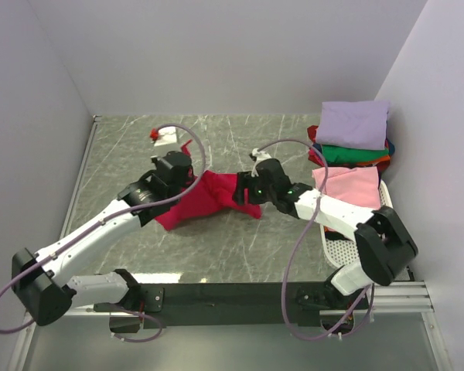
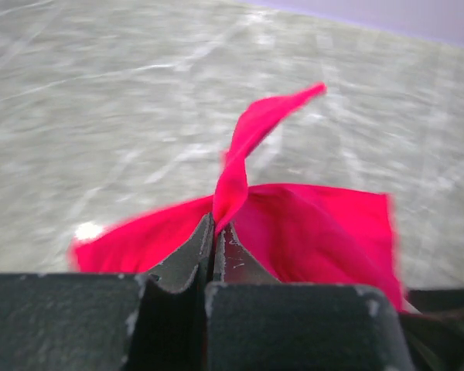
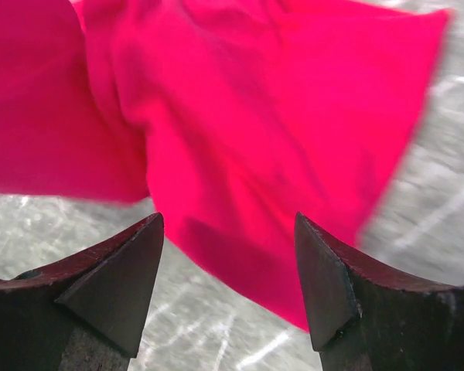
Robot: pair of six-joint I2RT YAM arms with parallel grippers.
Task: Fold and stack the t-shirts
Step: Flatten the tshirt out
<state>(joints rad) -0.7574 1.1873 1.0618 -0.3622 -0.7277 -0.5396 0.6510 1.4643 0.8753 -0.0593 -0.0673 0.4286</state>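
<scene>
Red shirt: middle of the frame in the top view, bunched on the table, nowhere near flat.
Left gripper: clamped on the red shirt. The wrist view shows a twisted strip of cloth rising out of the closed jaws, with the rest spread beyond.
Right gripper: jaws wide apart and holding nothing. Red cloth hangs just past the fingertips, at the shirt's right end in the top view.
Stack: upper right of the top view, lavender shirt on top, green shirt under it, pink shirt nearer, by the basket.
Step in hand: looks like spreading the red shirt out, ahead of any fold.
Progress: several shirts look folded; the red one not yet.
Next move: the right gripper needs to close on an edge or corner opposite the left's pinch, then both pull apart to lay the cloth flat.
Watch for: motion blur hides which edge it faces.
</scene>
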